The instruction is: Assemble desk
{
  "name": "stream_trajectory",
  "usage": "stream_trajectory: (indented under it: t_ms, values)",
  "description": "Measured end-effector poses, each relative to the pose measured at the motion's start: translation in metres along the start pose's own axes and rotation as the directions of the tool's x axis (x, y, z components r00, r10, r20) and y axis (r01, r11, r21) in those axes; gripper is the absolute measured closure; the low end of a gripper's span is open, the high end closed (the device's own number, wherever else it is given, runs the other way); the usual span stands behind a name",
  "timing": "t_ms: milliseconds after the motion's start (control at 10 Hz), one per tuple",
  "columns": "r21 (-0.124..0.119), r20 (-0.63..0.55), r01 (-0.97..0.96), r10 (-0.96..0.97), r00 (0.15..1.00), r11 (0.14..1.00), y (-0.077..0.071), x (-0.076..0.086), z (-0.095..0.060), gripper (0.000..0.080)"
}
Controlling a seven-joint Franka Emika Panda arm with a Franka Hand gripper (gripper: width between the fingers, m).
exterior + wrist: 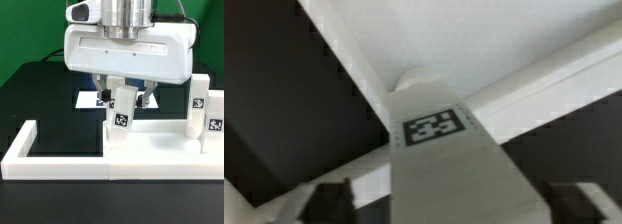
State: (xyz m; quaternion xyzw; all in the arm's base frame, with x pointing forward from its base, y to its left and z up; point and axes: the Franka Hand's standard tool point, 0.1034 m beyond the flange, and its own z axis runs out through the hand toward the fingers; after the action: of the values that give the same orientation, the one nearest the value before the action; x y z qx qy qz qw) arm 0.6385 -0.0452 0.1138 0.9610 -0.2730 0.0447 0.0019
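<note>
White two-finger gripper [125, 100] straddles upright square white tagged plastic leg [122, 108], jaws apart, not clamped; leg stands on white rimmed tabletop [150, 140] for fastening.

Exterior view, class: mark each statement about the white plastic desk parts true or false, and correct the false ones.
1. The wide flat white tabletop lies against the long white U-shaped border frame. True.
2. The gripper is directly over a tagged square white leg. True.
3. All tagged legs lie flat on the black table. False: two more legs stand upright at the exterior view's right.
4. The table is red. False: black.
</note>
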Motion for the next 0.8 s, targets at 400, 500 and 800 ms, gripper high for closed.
stream_trajectory:
  t_ms: [400, 500, 800]
  values:
    - [-0.003, 0.000, -0.348, 0.348, 0.937, 0.937, 0.0041, 0.0015, 0.0011, 0.0508]
    - [-0.005, 0.001, -0.470, 0.470, 0.883, 0.883, 0.0056, 0.0020, 0.0014, 0.0508]
    - [0.007, 0.076, -0.852, 0.849, 0.522, 0.523, 0.0089, 0.0035, 0.0025, 0.0508]
